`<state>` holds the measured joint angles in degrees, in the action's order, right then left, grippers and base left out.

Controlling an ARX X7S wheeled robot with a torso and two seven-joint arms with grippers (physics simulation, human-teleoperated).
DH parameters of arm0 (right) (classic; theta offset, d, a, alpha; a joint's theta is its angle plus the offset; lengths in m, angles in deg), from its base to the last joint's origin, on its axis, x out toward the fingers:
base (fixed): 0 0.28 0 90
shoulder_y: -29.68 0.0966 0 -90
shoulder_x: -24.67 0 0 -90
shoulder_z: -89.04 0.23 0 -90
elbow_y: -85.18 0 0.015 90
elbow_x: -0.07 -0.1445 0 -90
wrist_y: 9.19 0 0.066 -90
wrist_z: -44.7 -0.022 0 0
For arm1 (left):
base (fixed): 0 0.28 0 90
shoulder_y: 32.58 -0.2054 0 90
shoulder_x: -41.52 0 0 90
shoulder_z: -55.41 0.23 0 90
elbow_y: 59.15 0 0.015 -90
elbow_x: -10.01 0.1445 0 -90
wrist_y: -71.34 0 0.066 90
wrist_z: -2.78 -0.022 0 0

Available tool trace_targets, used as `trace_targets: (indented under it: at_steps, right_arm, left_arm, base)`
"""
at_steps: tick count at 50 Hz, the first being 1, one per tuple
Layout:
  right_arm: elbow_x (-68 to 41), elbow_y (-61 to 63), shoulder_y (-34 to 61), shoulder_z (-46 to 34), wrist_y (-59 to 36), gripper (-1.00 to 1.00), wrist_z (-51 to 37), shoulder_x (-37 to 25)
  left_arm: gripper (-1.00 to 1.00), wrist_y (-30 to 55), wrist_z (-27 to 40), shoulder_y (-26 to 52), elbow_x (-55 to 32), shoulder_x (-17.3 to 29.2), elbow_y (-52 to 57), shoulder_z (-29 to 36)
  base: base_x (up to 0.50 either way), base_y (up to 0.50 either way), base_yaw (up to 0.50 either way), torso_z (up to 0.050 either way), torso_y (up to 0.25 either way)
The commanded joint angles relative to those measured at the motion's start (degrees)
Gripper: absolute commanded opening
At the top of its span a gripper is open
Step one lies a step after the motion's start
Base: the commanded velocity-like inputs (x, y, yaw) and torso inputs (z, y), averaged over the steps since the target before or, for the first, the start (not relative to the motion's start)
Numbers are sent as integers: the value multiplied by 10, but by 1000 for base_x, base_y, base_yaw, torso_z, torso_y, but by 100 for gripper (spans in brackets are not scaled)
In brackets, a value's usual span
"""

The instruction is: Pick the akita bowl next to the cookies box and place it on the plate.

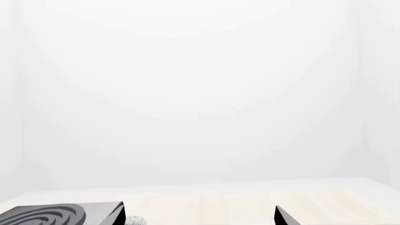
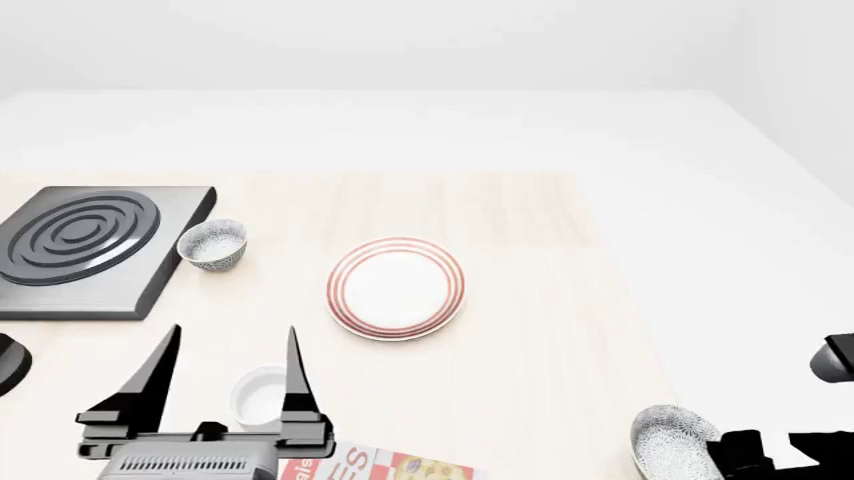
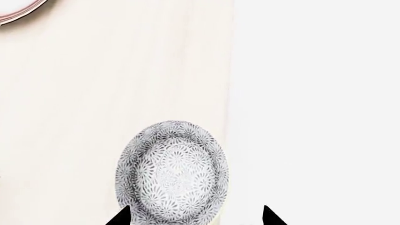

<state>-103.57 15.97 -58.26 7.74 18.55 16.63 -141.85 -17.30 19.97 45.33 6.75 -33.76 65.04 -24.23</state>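
One akita bowl [image 2: 671, 441] sits at the table's front right, in the same front row as the red cookies box [image 2: 390, 467]. In the right wrist view this speckled bowl [image 3: 173, 172] lies just ahead of my open right gripper [image 3: 196, 216], with its near rim reaching between the fingertips and no contact showing. The red-ringed plate [image 2: 396, 288] rests in the middle of the table, and its rim [image 3: 18, 10] shows in the right wrist view. My left gripper [image 2: 232, 332] stands open near the front left with nothing held.
A second speckled bowl [image 2: 214, 245] stands beside the black burner plate [image 2: 87, 248] at the left. A small white cup [image 2: 259, 392] shows between the left fingers in the head view. The table's right edge runs just beside the front-right bowl.
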Motion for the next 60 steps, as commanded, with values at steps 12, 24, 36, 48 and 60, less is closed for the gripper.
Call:
trace_targets:
  at_steps: [12, 24, 36, 48, 60]
  right_arm:
    - [109, -68, 97, -110, -12, 100, 47, 61]
    - [156, -89, 97, -128, 1, 100, 74, 79]
    - [194, -101, 87, -151, 11, 100, 97, 98]
    - [220, -117, 101, -173, 11, 100, 112, 115]
    - [236, -128, 122, -188, 8, 100, 116, 127]
  left_arm:
    - [100, -14, 4, 5, -4, 5, -20, 4]
    - [100, -11, 8, 5, -6, 8, -16, 5]
    - [100, -5, 14, 5, -4, 12, -9, 12]
    - [100, -5, 18, 7, -8, 16, -11, 14]
    - [100, -10, 23, 10, -10, 19, -18, 17]
  base:
    - [0, 0, 0, 0, 0]
    - [0, 0, 0, 0, 0]
    - [0, 0, 0, 0, 0]
    - [0, 0, 0, 0, 0]
    - [0, 0, 0, 0, 0]
